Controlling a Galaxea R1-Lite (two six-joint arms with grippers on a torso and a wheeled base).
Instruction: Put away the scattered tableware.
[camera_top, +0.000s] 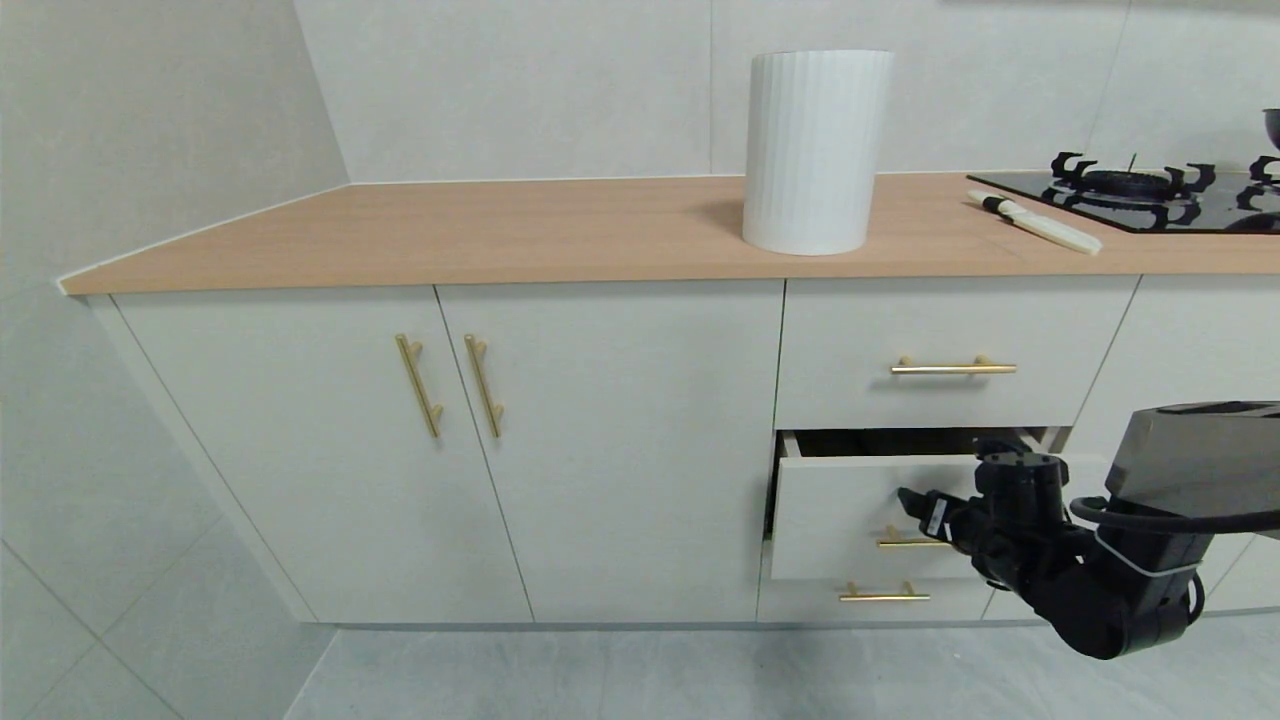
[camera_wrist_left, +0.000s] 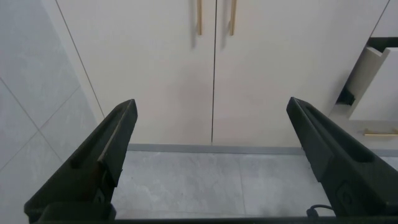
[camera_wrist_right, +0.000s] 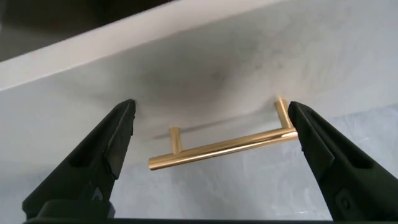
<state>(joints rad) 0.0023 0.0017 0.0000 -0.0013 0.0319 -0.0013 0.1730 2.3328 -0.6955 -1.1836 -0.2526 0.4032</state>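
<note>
A cream-handled knife lies on the wooden counter beside the hob. The middle drawer stands pulled partly out, its inside dark. My right gripper hangs low in front of that drawer's face, just above its brass handle. In the right wrist view the gripper is open, with the handle lying between and slightly beyond the fingers, not touched. My left gripper is open and holds nothing, pointing at the base of the double cabinet doors.
A tall white ribbed canister stands on the counter left of the knife. A black gas hob is at the far right. The top drawer is closed; a bottom drawer handle sits below. Grey tiled floor lies underneath.
</note>
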